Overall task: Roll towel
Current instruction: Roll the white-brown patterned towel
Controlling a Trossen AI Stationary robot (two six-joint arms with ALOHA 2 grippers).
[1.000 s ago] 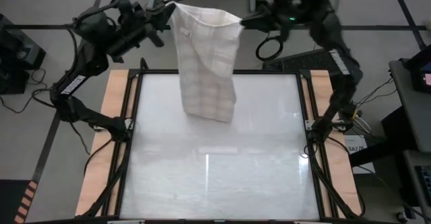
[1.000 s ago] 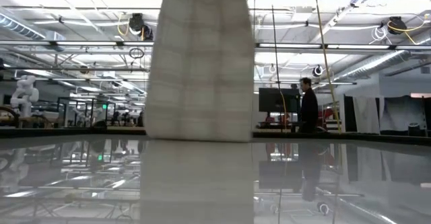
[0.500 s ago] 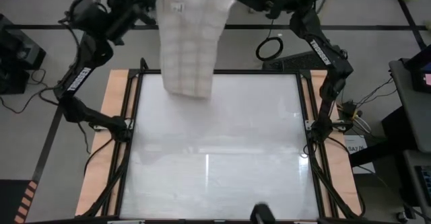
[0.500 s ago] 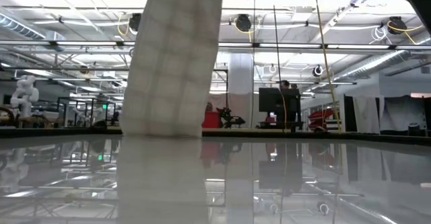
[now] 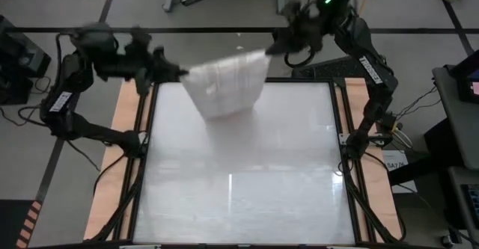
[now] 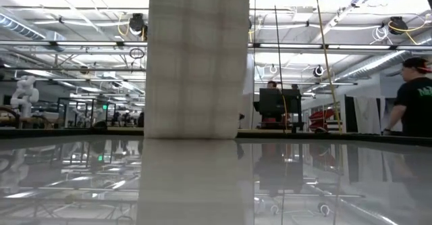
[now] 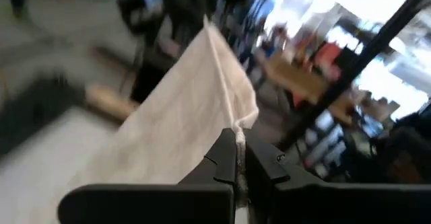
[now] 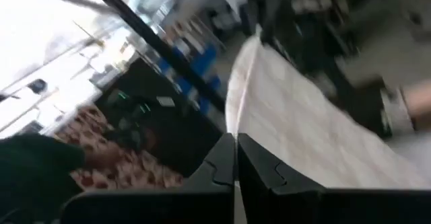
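The towel (image 5: 228,84), cream with a tan plaid grid, hangs between my two grippers over the table's far part. My left gripper (image 5: 182,73) is shut on its upper left corner and my right gripper (image 5: 269,51) on its upper right corner. In the low view the towel (image 6: 196,63) hangs straight as a flat panel. Its lower edge (image 6: 192,137) is down at the glossy tabletop; whether it touches, I cannot tell. My left gripper pinches the towel's upper corner (image 7: 236,126) between its two shut fingers, coming level from the table's left side. The cloth spreads away from the fingers and hangs below them. My right gripper pinches the opposite upper corner (image 8: 232,126) between its shut fingers, level from the right. The top edge (image 5: 224,60) runs stretched between the two holds.
The glossy tabletop (image 5: 239,174) lies inside a black frame with wooden side boards (image 5: 123,152). A black cable loop (image 5: 298,54) hangs below the right arm. In the low view, a person (image 6: 413,96) stands in the room beyond the table's right.
Both grippers, still shut on the towel's corners, swung out toward the far edge, then came back toward the table and lower, rolling their wrists. The towel swung to the left and back. It now hangs straight over the table's far part.
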